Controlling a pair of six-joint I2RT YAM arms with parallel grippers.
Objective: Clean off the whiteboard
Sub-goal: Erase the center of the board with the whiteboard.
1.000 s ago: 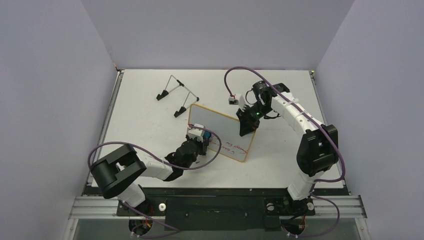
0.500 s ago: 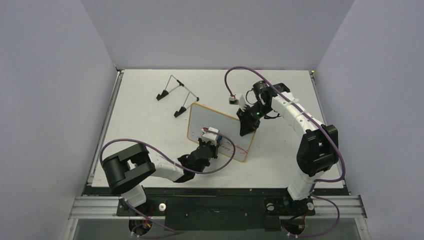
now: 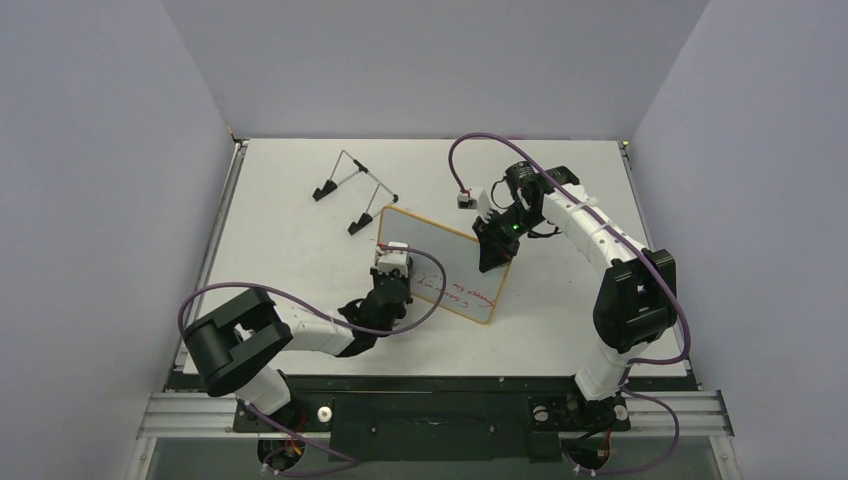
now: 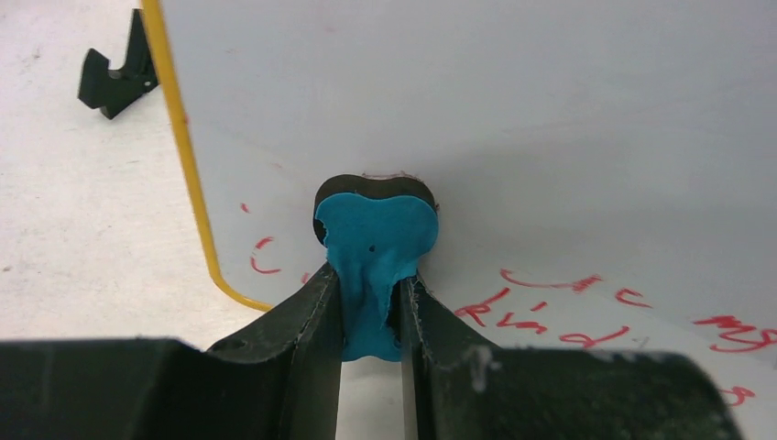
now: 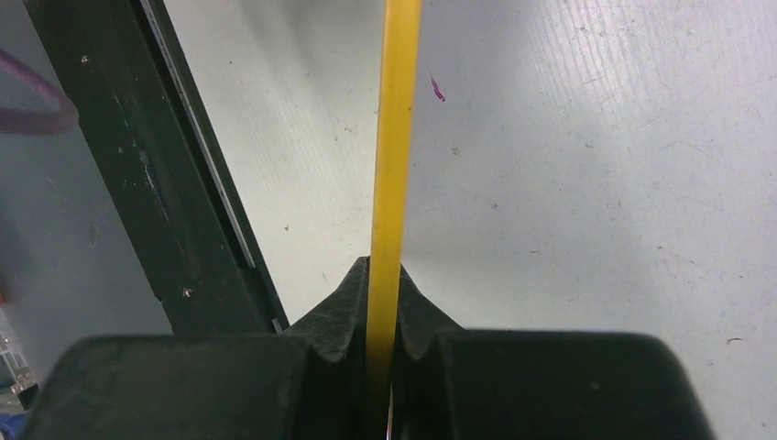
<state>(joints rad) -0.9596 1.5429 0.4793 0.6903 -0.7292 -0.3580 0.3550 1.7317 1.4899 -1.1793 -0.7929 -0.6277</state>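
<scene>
Eraser (image 4: 376, 238), pinched in jaws of the left gripper (image 4: 371, 312), is sweeping back leftward across the whiteboard (image 3: 440, 255), whose rim the right gripper (image 3: 492, 262) jaws are clamping on the bench (image 3: 290, 250), red writing (image 4: 541, 316) remaining along its lower edge.

We log the small flat rectangular whiteboard (image 3: 450, 258) as white with a thin yellow-orange rim, red handwriting across its lower part and plain white above. The squashed soft eraser block (image 4: 376, 240) is bright teal-blue on a black backing, and the plastic left gripper (image 4: 369, 280) and right gripper (image 5: 383, 270) are matt black. We also note the white speckled tabletop (image 3: 290, 250), the thin grey wire stand (image 3: 355, 185) with black feet, purple cables (image 3: 483, 134) and pale lavender-grey walls (image 3: 420, 60).
</scene>
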